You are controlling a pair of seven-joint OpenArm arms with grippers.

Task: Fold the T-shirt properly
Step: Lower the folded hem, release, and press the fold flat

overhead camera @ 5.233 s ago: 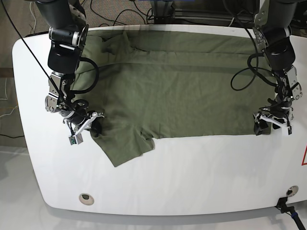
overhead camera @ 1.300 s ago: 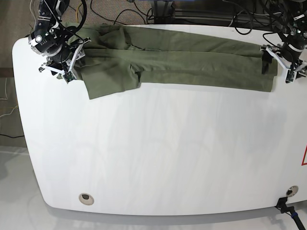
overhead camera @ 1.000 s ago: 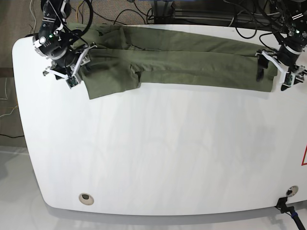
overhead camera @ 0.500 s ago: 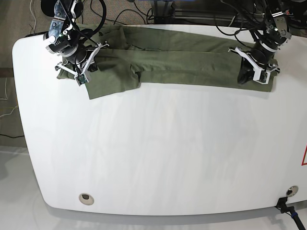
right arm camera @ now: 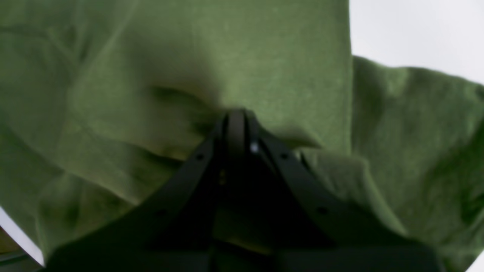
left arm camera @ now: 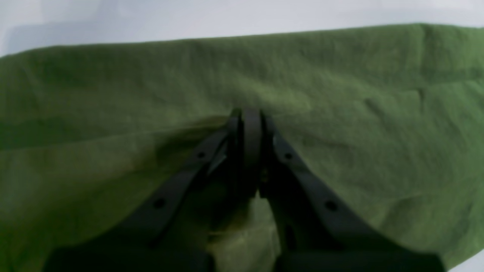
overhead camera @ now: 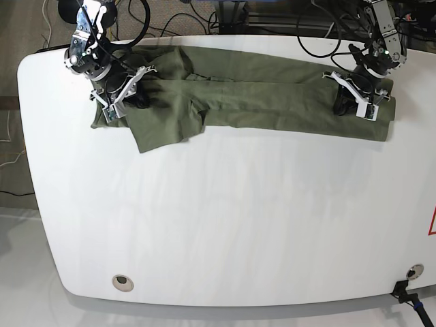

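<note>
White desk point(overhead camera: 225, 225) under you carries the T-shirt point(overhead camera: 259, 88), folded into a long band along the far edge. Your left tool point(overhead camera: 353, 103) is clamped shut, apparently pinching cloth near one end; your right tool point(overhead camera: 133, 92) is closed on bunched fabric at the other.
</note>
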